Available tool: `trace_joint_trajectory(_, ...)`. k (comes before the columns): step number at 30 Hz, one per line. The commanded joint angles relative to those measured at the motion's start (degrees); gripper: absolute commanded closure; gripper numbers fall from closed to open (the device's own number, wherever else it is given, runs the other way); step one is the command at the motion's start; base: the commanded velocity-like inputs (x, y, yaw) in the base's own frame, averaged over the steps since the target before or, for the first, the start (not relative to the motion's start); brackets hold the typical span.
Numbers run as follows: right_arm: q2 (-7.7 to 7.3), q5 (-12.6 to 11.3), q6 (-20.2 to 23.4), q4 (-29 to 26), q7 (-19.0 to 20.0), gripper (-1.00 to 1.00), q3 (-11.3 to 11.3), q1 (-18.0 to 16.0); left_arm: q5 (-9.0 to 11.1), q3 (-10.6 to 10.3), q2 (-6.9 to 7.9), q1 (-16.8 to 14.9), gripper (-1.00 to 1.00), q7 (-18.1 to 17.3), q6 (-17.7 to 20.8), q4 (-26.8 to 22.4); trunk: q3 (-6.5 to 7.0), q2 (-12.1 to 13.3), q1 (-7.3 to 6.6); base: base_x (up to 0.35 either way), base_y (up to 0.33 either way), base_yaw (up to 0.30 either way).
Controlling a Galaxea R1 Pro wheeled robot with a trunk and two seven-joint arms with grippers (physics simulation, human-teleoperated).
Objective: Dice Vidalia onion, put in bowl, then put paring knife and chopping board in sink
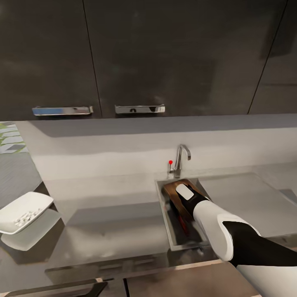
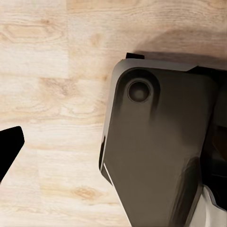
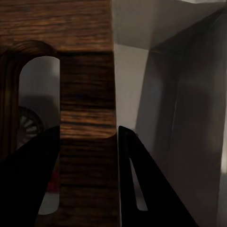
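Observation:
The brown wood-grain chopping board stands tilted inside the grey sink, its far end leaning near the faucet. My right arm reaches down into the basin. Seen from the right wrist, my right gripper is shut on the chopping board at the strip beside its slot handle, one dark finger on each side. The round drain shows through the slot. A red bit, apparently the paring knife's handle, lies below. The white bowl on the countertop holds pale diced onion.
A chrome faucet with a small red knob stands behind the basin, the flat drainboard to its right. Dark upper cabinets hang overhead. The left wrist view looks at light wood floor, the robot's dark base and one black fingertip.

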Motion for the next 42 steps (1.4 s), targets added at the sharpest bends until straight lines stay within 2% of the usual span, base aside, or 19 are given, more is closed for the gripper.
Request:
trace_joint_trajectory(1,0.03,0.07,-0.57,-0.04,0.04,1.00,-0.32,-0.05,0.36,-0.48,-0.03,-0.10,-1.00,0.05,-0.36,0.22,-0.13,-0.13,0.05,0.106,0.000,0.000)
trace_joint_trajectory(11,0.03,0.36,-0.58,0.04,1.91,1.00,-0.32,-0.05,0.36,-0.48,-0.03,-0.10,-1.00,0.07,-0.37,0.19,-0.20,-0.13,0.05,0.025,0.000,0.010)
trace_joint_trajectory(31,0.03,0.24,-0.54,1.62,1.94,1.00,-0.57,-0.05,0.36,-0.48,-0.03,-0.10,-1.00,0.10,-0.37,0.19,-1.94,-0.13,0.05,0.000,-0.001,0.056)
trace_joint_trajectory(33,0.03,-0.19,-0.54,2.11,1.98,1.00,-0.58,-0.05,0.36,-0.48,-0.03,-0.10,-1.00,0.14,-0.37,0.19,-2.12,-0.13,0.05,0.000,-0.060,0.001)
trace_joint_trajectory(37,0.03,-3.21,-0.54,3.00,2.13,1.00,-0.51,-0.05,0.36,-0.48,-0.03,-0.10,-1.00,0.16,-0.37,0.21,-2.45,-0.13,0.05,0.000,-0.141,0.000)
trace_joint_trajectory(42,0.03,-3.79,-0.54,3.11,2.12,1.00,-0.49,-0.05,0.36,-0.48,-0.03,-0.10,-1.00,0.16,-0.37,0.22,-2.55,-0.13,0.05,0.000,-0.056,0.000)
